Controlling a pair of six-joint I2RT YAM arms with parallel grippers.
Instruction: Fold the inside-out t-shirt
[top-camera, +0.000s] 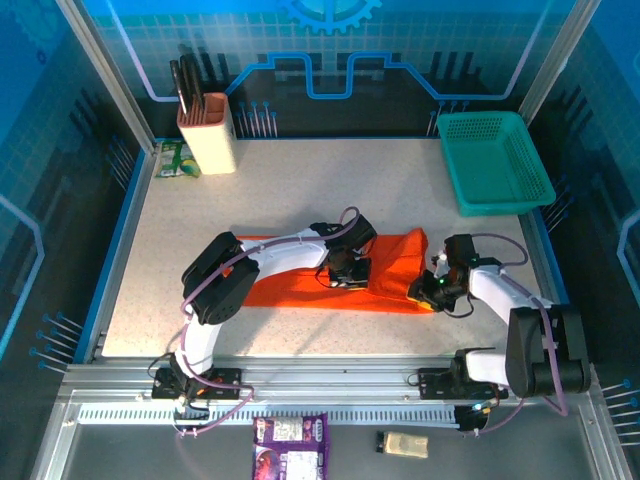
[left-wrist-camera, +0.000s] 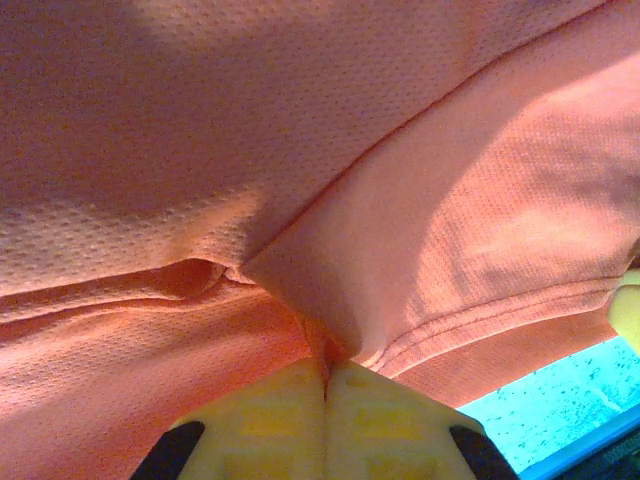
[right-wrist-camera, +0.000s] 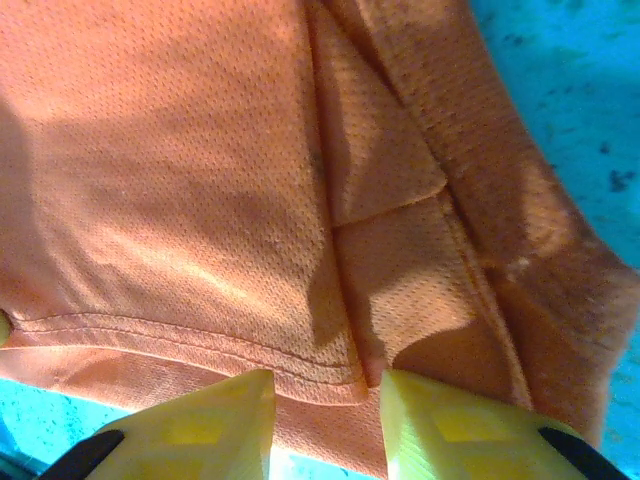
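Observation:
The inside-out t-shirt (top-camera: 300, 285) lies as a long bright orange strip across the middle of the table. In the top view my left gripper (top-camera: 346, 270) rests on the strip's middle. The left wrist view has its yellow fingers (left-wrist-camera: 390, 420) pressed together, so the left gripper (left-wrist-camera: 327, 368) is shut on a raised pinch of the t-shirt (left-wrist-camera: 330, 200). My right gripper (top-camera: 436, 291) sits at the strip's near right corner. In the right wrist view the right gripper (right-wrist-camera: 327, 388) is open, its fingers (right-wrist-camera: 200, 425) standing either side of the stitched hem of the t-shirt (right-wrist-camera: 180, 200).
A teal mesh basket (top-camera: 495, 160) stands at the back right corner. A beige knife block (top-camera: 205, 132) and a green packet (top-camera: 177, 160) are at the back left. A purple packet (top-camera: 290, 440) lies below the table's front rail.

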